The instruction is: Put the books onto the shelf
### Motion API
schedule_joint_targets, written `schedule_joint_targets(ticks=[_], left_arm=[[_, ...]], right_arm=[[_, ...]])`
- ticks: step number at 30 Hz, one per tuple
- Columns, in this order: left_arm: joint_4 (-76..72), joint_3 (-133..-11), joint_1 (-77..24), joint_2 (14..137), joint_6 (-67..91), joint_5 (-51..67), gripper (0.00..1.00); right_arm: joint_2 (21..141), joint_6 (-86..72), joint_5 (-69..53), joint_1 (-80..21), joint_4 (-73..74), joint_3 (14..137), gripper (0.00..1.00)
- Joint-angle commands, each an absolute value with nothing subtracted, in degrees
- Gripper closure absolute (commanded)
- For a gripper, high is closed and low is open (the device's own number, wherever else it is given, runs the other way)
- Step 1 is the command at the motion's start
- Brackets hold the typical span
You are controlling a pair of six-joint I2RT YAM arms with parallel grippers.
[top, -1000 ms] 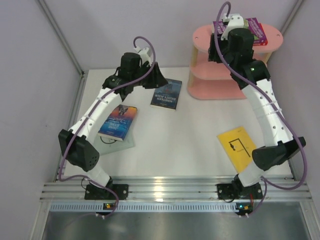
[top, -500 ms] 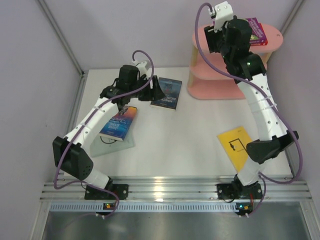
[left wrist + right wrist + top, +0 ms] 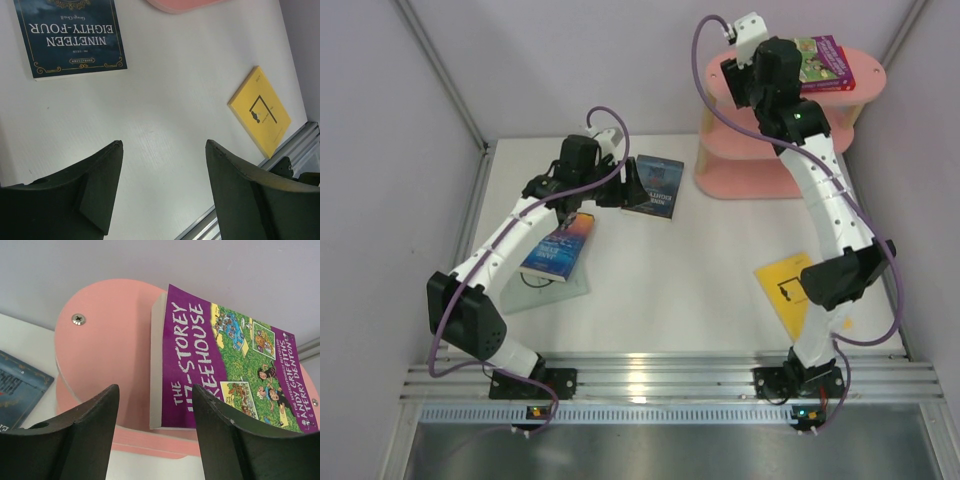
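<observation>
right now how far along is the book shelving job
Done: two books, a purple one on top of a red one, lie on the top board of the shelf.
In hand: nothing. The right fingers are open near those books, and the left fingers are open over the table.
Left: the navy book, the Jane Eyre book on top of a pale book, and the yellow book all lie on the table.

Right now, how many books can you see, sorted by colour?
Purple-green book, on the shelf: 1
Dark navy book, on the table: 1
Blue-orange book, on the table: 1
Pale grey-green book, under the blue-orange one: 1
Yellow book, on the table: 1
Red book, under the purple-green one: 1
Total: 6
</observation>
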State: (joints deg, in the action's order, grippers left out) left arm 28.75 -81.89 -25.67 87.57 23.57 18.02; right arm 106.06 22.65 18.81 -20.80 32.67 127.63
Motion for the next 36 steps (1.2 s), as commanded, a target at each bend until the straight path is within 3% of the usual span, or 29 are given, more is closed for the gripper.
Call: schedule_joint_targets(ticks=[1, 15, 19, 36], left_arm=[[27.0, -81.7, -25.8, 85.6, 22.5, 17.2, 0.28], [26.7, -81.5, -25.8, 86.1, 22.5, 17.0, 0.28], [26.6, -81.6, -25.8, 86.2, 22.6, 17.1, 0.28], [26.7, -82.1, -25.8, 87.0, 22.1, 16.4, 0.28]], right_arm=[[106.1, 23.6, 20.3, -19.9, 29.6, 130.3, 0.41], [107.9, 23.9, 20.2, -17.1, 27.6, 130.4, 0.48], [108.1, 23.8, 19.2, -16.5, 27.0, 130.4, 0.55], [109.8, 24.4, 15.3, -14.8, 24.7, 130.4, 0.57]])
